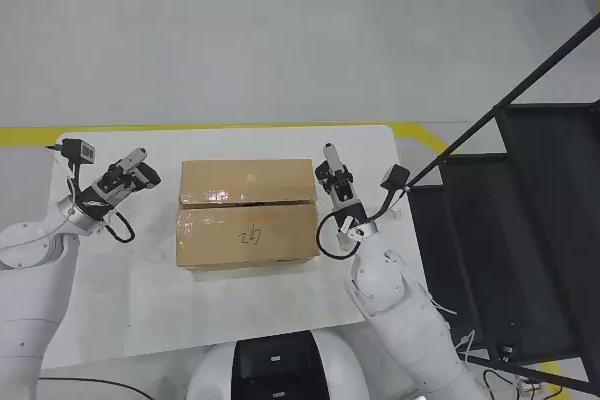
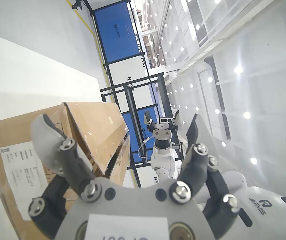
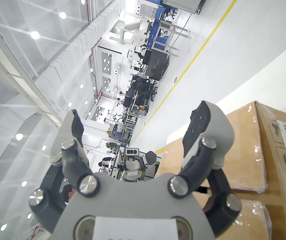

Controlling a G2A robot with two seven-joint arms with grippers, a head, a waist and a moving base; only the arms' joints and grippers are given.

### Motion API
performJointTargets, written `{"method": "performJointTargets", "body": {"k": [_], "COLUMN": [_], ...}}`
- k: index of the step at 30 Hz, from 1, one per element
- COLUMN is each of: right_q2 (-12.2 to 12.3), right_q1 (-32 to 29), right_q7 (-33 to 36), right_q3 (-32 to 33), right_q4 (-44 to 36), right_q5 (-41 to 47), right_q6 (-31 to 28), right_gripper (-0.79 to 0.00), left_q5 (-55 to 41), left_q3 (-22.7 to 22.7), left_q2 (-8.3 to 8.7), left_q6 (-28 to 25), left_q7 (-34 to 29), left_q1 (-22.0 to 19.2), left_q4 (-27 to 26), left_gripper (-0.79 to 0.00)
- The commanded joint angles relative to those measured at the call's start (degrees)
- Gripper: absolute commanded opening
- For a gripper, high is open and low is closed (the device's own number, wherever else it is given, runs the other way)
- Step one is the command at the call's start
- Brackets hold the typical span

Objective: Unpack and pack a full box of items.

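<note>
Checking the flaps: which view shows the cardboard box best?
The top view: the whole cardboard box shows, both flaps meeting at the seam. The left wrist view catches one labelled end, the right wrist view a corner.

box (image 1: 246,215) on table (image 1: 130,310) centre | left tool (image 1: 143,167) just left of box | right tool (image 1: 335,168) just right

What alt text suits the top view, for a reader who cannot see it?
A closed cardboard box sits on a white table. The left gripper and the right gripper flank it, one on either side, both open and empty.
</note>
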Motion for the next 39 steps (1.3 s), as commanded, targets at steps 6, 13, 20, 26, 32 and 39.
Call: {"method": "performJointTargets", "body": {"k": [6, 13, 20, 26, 32, 39], "right_q2": [0.00, 0.00, 0.00, 0.00, 0.00, -0.24], "right_q1": [0.00, 0.00, 0.00, 0.00, 0.00, -0.44], "right_q7": [0.00, 0.00, 0.00, 0.00, 0.00, 2.10], "right_q3": [0.00, 0.00, 0.00, 0.00, 0.00, 0.13], "right_q4": [0.00, 0.00, 0.00, 0.00, 0.00, -1.86], "right_q5": [0.00, 0.00, 0.00, 0.00, 0.00, 7.27], "right_q6": [0.00, 0.00, 0.00, 0.00, 0.00, 1.21], "right_gripper": [0.000, 0.000, 0.000, 0.000, 0.000, 0.000], "left_q5": [0.00, 0.00, 0.00, 0.00, 0.00, -1.01], "left_q3": [0.00, 0.00, 0.00, 0.00, 0.00, 0.40], "left_q2": [0.00, 0.00, 0.00, 0.00, 0.00, -0.13], "left_q6": [0.00, 0.00, 0.00, 0.00, 0.00, 1.02], "left_q7": [0.00, 0.00, 0.00, 0.00, 0.00, -1.32], "left_q1": [0.00, 0.00, 0.00, 0.00, 0.00, -0.37], "left_q4": [0.00, 0.00, 0.00, 0.00, 0.00, -3.37], "left_gripper": [-0.001, 0.000, 0.000, -0.001, -0.001, 0.000]}}
